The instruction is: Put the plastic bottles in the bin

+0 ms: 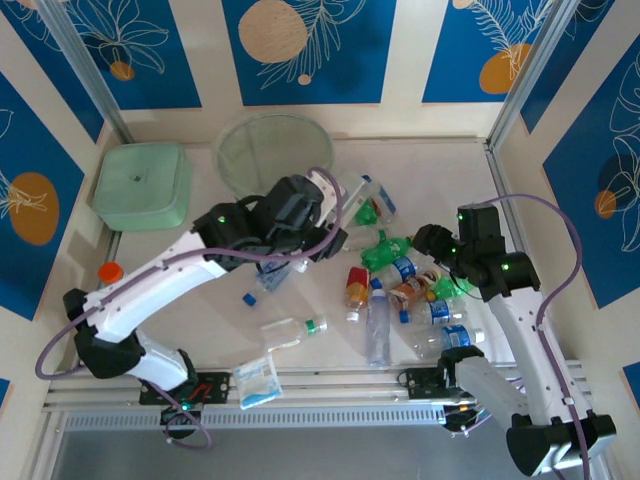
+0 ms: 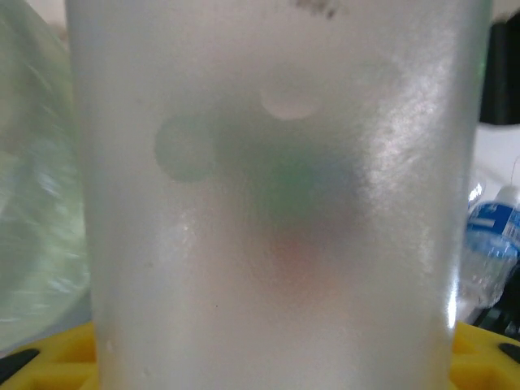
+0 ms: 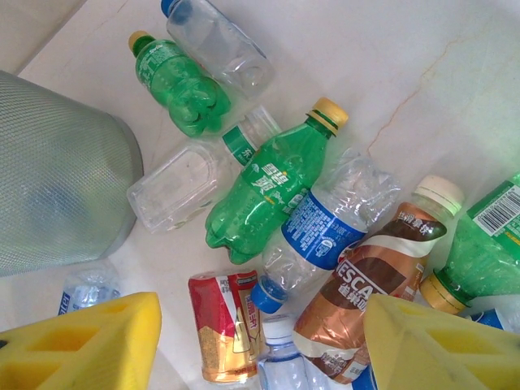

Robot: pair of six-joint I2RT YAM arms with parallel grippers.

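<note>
The bin (image 1: pixel 275 150), round and pale green, stands at the back; its wall (image 2: pixel 32 203) shows at the left in the left wrist view. My left gripper (image 1: pixel 318 200) hangs just in front of it, shut on a frosted white plastic bottle (image 2: pixel 276 211) that rises between the yellow pads (image 2: pixel 57 357). More plastic bottles lie heaped at centre right (image 1: pixel 405 285). My right gripper (image 1: pixel 432 243) hovers open over them, its yellow pads (image 3: pixel 81 341) apart with nothing between. Under it lie a green bottle (image 3: pixel 276 191), a blue-labelled clear one (image 3: pixel 325 227), a brown one (image 3: pixel 366 284) and a red-gold one (image 3: pixel 223 325).
A square pale-green lidded box (image 1: pixel 142 185) sits at back left. A blue-and-white sachet (image 1: pixel 257 380) and a clear green-capped bottle (image 1: pixel 292 332) lie near the front edge. An orange-capped bottle (image 1: pixel 108 272) stands by the left wall. A grey mesh-textured bulk (image 3: pixel 57 179) looms left of the pile.
</note>
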